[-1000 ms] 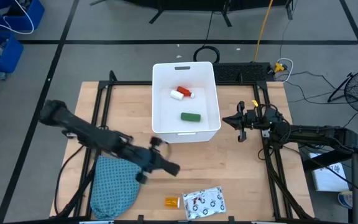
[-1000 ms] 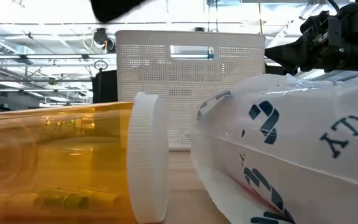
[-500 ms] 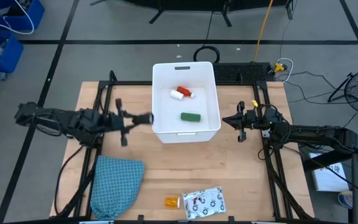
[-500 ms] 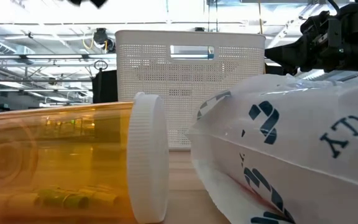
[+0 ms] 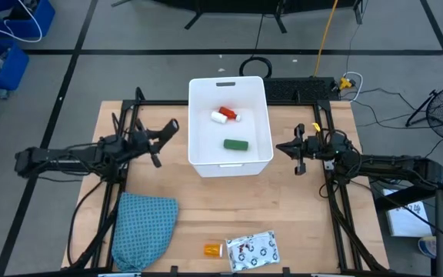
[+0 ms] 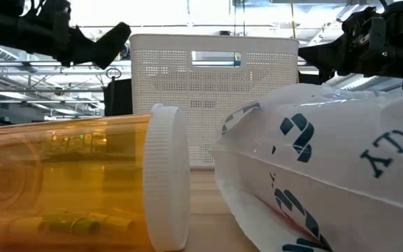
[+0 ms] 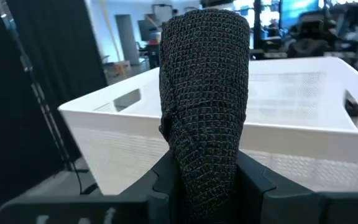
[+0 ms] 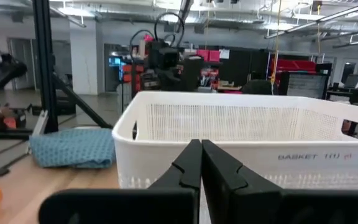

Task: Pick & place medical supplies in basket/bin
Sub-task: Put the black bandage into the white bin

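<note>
I am gripping the black oblong (image 7: 204,99) upright between my left gripper (image 5: 162,135) fingers, holding it just beside the basket's (image 5: 202,163) left wall, outside it. Inside the basket the red bottle (image 5: 225,115) and green block (image 5: 236,144) are lying. My right gripper (image 5: 294,149), fingers pressed together and empty, is waiting beside the basket's right wall.
</note>
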`<action>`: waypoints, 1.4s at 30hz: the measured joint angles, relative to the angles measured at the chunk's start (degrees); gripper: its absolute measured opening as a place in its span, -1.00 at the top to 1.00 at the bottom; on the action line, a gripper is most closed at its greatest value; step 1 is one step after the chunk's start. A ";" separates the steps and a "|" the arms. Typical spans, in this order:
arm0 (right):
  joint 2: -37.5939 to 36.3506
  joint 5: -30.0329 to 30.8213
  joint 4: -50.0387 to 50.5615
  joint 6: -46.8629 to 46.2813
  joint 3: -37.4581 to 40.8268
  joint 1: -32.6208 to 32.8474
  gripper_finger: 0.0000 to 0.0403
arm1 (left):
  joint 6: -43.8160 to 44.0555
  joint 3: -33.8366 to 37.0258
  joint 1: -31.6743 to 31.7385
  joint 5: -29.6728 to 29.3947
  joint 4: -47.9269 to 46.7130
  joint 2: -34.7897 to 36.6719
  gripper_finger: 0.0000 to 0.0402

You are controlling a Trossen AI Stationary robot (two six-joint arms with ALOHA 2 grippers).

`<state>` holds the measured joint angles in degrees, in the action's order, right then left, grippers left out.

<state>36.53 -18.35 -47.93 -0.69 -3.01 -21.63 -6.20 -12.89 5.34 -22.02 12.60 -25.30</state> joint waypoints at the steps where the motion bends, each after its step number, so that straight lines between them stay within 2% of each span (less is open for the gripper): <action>1: 0.00 -0.02 0.05 -0.16 0.00 0.01 1.00 | 0.79 0.13 0.79 0.44 0.08 0.00 0.54; 6: 0.00 0.00 0.99 1.82 0.00 0.01 1.00 | 2.27 0.25 4.21 0.84 0.82 -0.72 0.54; 10: 0.01 0.04 0.98 2.12 0.00 0.00 1.00 | 3.13 -2.02 7.26 -1.57 1.10 -0.95 0.54; 13: 0.00 0.07 0.57 2.21 0.00 -0.01 1.00 | 0.52 -7.41 9.47 -1.60 -0.05 -1.49 0.54; 16: 0.02 0.09 0.39 2.23 0.00 0.01 1.00 | -1.00 -16.69 11.72 -1.69 -4.21 -5.22 0.54; 19: 0.00 0.11 -0.59 2.23 0.00 0.00 1.00 | -1.08 -27.74 13.69 -0.40 -10.47 -12.78 0.54; 24: 0.00 0.14 -1.14 1.87 0.01 -0.01 1.00 | -1.33 -46.63 16.06 5.16 -20.84 -29.94 0.54; 29: 0.02 0.27 -1.81 1.83 0.02 -0.01 1.00 | -4.91 -63.91 17.18 13.02 -29.04 -47.52 0.54; 33: 0.02 0.35 -2.26 1.83 0.02 -0.01 1.00 | -8.54 -76.32 17.58 16.81 -34.90 -60.21 0.54; 36: 0.00 0.37 -2.35 2.10 0.01 -0.02 1.00 | -14.08 -80.82 17.56 20.45 -37.87 -67.82 0.54; 39: 0.01 0.37 -2.33 2.18 0.01 -0.02 1.00 | -19.94 -81.18 17.51 24.22 -38.25 -73.44 0.54; 42: 0.01 0.35 -2.10 1.43 0.01 -0.02 1.00 | -24.88 -80.45 17.51 25.47 -38.30 -78.15 0.54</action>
<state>36.55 -18.00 -50.03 0.74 -3.00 -21.65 -31.08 -93.34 22.85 3.45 -25.70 -103.44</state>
